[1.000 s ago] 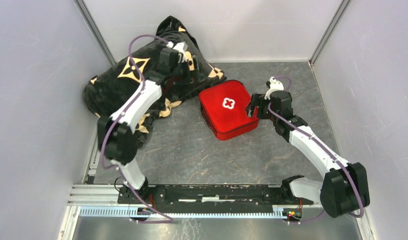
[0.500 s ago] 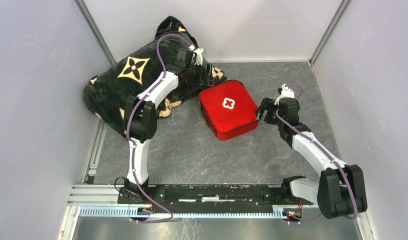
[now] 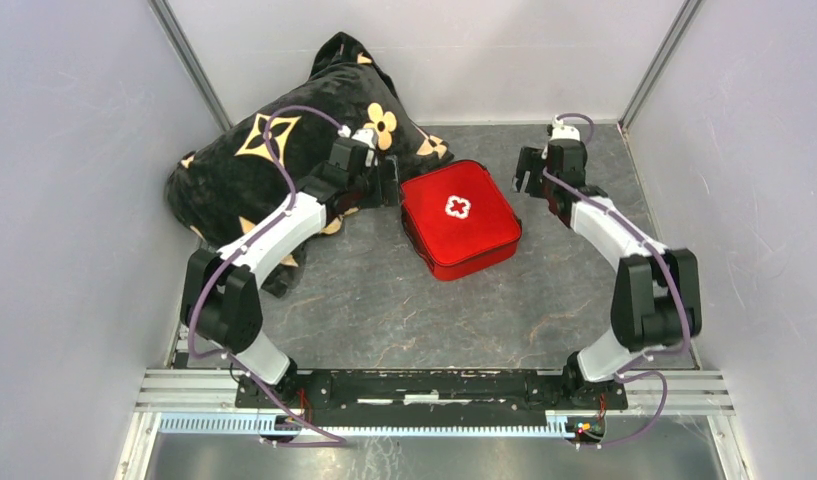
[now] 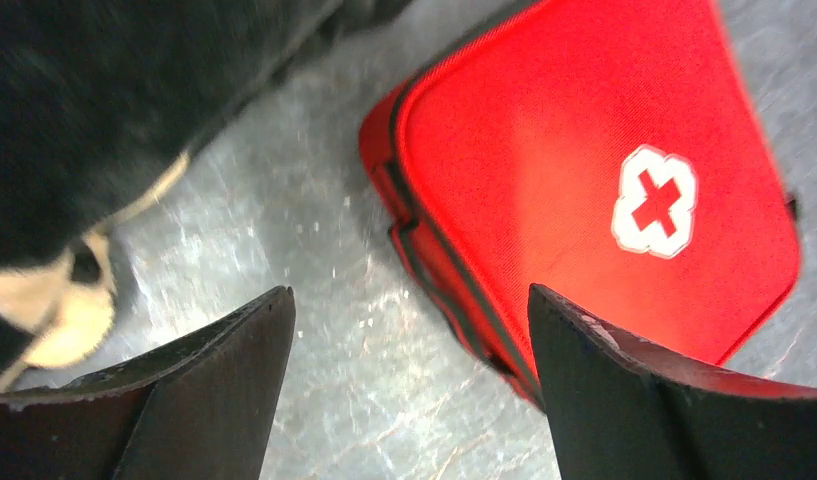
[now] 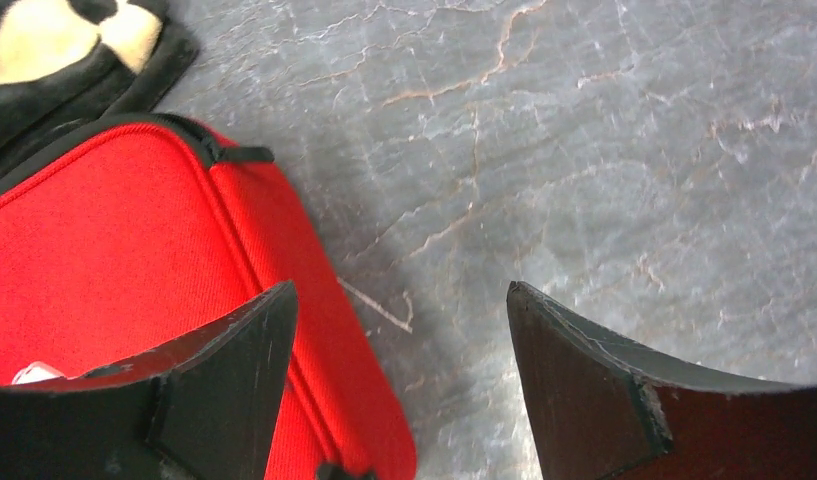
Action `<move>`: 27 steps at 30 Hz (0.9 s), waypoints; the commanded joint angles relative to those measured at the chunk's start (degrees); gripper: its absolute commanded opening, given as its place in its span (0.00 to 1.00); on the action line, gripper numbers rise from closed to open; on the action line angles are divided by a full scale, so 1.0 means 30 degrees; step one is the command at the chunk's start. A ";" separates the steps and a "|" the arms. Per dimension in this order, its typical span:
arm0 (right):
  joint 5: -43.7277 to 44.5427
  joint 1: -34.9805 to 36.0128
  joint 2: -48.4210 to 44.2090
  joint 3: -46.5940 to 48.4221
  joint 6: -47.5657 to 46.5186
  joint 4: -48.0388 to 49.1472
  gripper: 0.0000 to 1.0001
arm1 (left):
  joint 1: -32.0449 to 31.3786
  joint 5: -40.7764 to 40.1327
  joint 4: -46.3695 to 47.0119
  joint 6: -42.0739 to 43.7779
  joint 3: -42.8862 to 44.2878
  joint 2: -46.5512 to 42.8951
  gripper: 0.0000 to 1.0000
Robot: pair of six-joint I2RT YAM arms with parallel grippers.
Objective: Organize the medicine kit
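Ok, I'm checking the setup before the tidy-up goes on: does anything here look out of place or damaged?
Nothing is spilled or visibly damaged. The medicine kit lies closed but skewed to the edges of the table. The odd item is the black pillow slumped in the far left corner, its tip close to the kit.

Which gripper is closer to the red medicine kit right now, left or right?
Left. The left gripper hovers open at the left edge of the medicine kit, beside the pillow. The right gripper hangs open off the kit's far right side, with a visible gap.
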 commanded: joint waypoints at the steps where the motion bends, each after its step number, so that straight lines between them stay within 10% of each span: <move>1: -0.0014 -0.0091 0.2694 0.3003 -0.2052 -0.3034 0.82 | -0.0804 -0.1364 0.0183 -0.1642 -0.2333 0.0025 0.91; 18: -0.6036 0.1867 0.2898 0.1385 -0.3374 -0.4605 0.79 | -0.1462 -0.1328 -0.1161 -0.0127 0.1567 0.2852 0.91; 27: -0.3837 0.2574 -0.1538 -0.1639 -0.3131 -0.4670 0.79 | -0.1175 -0.7932 -0.3833 0.1020 0.3760 0.2287 0.92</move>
